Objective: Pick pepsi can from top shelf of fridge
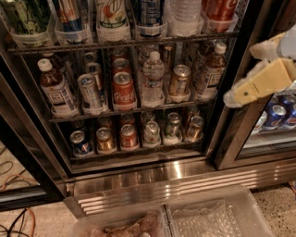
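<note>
Pepsi can (149,13): blue with pale lettering, upright on the top shelf (92,46), far and high in the scene, cut off by the upper edge of the view.
Nearest things: two clear plastic bins (210,215) on the floor in front of the fridge (231,134), below its ribbed steel base (175,181).
Gripper (252,79): cream-coloured, at the right edge, in front of the dark door post, well apart from the can and lower than it. It is spread fully open; nothing shows in its hold.
Behind the gripper: small blue cans (276,115) in the right-hand compartment, which are not the target.
Lower racks: short cans at the bottom, then a red Coca-Cola can (123,90) and a water bottle (152,78) one level up.
Can's seat: a clear plastic cup holder (151,30), between a white and green can (112,14) on its left and a clear bottle (185,14) on its right.
Handling, as a judgement: stiff but thin-walled, likely full and fairly heavy, smooth and perhaps damp from the cold, so it could slip or dent.
Hold: the bare side wall above the cup rim, jaws either side at mid-height, then lift straight up clear of the holder.
Risk: close neighbours leave little room on either side.
</note>
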Controlling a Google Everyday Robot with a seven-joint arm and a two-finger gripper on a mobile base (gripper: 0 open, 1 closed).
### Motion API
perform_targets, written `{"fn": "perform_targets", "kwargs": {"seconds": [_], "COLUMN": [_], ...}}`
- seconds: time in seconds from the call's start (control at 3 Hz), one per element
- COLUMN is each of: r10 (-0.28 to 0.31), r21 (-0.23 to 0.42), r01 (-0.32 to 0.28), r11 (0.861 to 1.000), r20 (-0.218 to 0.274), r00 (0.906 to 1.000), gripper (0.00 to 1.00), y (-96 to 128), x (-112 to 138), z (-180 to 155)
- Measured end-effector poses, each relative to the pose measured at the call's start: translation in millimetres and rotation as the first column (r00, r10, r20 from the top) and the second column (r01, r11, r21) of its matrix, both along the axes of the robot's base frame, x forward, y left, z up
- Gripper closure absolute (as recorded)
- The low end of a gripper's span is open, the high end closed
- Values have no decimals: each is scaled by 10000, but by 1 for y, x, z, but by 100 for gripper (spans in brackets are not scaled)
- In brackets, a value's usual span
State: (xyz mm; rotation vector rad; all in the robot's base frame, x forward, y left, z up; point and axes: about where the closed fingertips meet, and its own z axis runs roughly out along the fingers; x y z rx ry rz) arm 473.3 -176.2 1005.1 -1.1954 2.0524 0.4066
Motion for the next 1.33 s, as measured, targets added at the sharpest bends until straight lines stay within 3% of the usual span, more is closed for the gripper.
{"fn": "perform_targets", "kwargs": {"seconds": [0.33,0.67,1.0,1.33], "r10": [-1381,-1914,-1912,-2021], "r21": [1768,2154,2145,2388], "r01": [1290,1683,1680,1694], "r11": [9758,9619,9622,9562], "r20": [400,913,921,1196], "r00": [9896,9772,9772,9720], "gripper": [0,0,0,0], "y": [22,19,19,33], "x": [-9,5,5,5], "z": [30,43,43,41]}}
